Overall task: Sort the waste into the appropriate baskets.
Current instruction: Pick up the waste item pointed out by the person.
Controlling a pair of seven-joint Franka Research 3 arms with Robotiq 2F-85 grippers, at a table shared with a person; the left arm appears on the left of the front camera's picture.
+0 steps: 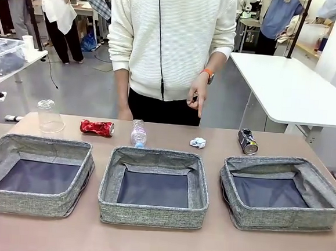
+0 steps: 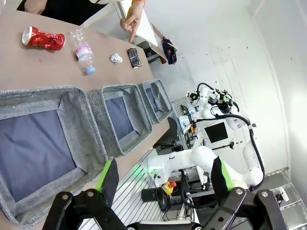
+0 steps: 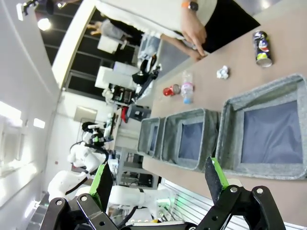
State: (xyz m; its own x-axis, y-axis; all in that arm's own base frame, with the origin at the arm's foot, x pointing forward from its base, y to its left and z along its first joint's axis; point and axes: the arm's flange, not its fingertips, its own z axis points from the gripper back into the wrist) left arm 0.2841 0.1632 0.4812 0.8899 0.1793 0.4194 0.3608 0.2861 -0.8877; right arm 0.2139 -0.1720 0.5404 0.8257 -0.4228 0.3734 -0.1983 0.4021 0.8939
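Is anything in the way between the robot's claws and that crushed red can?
Only the baskets: the crushed red can lies beyond the left basket and middle basket, on the far side, while the left gripper and right gripper hang open on the robot's side. The walls are low, so reaching over looks feasible.

The left wrist view cuts the left basket off at its left and bottom edges. The front view crops the person above the shoulders. Print on the dark can is too small to read.

Brown table, white side table
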